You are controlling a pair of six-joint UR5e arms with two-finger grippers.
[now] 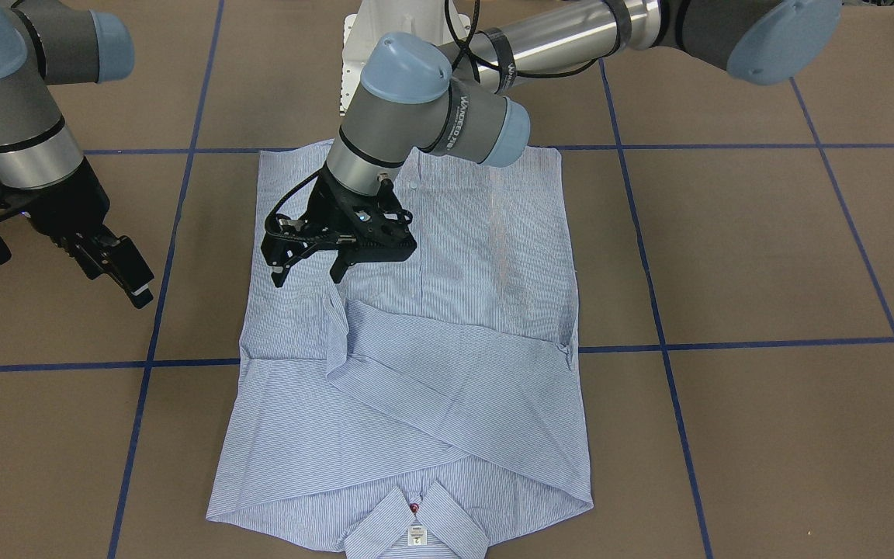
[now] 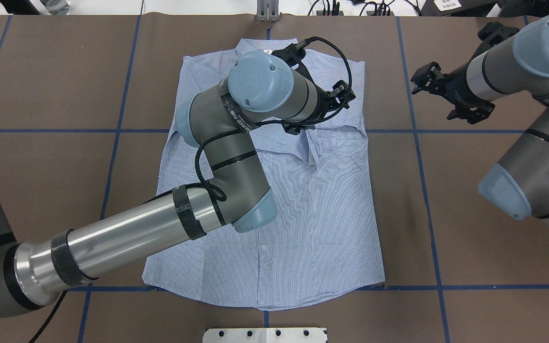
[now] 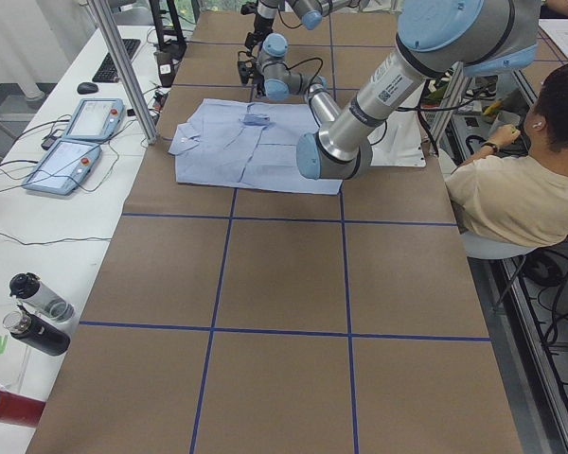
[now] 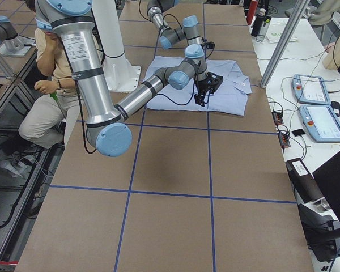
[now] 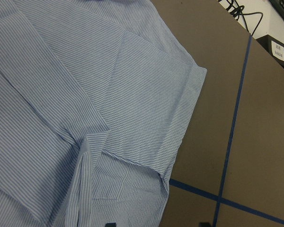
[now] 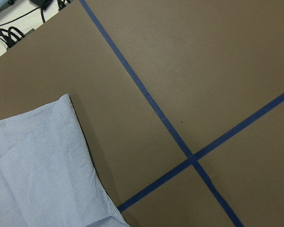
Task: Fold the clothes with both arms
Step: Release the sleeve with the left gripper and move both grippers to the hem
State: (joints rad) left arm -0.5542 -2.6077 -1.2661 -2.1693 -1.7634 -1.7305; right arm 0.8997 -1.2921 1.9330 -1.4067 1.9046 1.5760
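**Surroundings.** A brown table (image 1: 765, 256) is marked into squares by blue tape lines (image 1: 653, 310). A white pedestal (image 2: 265, 335) is seen at the robot's edge. A seated person (image 3: 516, 199) is placed beside the table. Two control tablets (image 3: 68, 163) are laid on a white side bench (image 3: 19, 218).

**Obstructions.** In the overhead view much of the shirt's upper half is covered by the left arm (image 2: 131, 231), whose elbow and wrist are bent over it.

**Containers.** Three bottles (image 3: 38, 331) are kept at the bench's near end. Their contents cannot be told.

**Shirt** (image 1: 447, 388). It is laid flat mid-table, front up. The sleeves are crossed over the chest and the collar (image 1: 416, 524) is turned towards the side bench.

**Left gripper** (image 1: 309, 276). It is held over the shirt, near the crossed sleeves. The jaws are spread apart and nothing is gripped.

**Right gripper** (image 2: 439, 95). It is held over bare table beside the shirt, apart from it. The jaws are spread and nothing is gripped.
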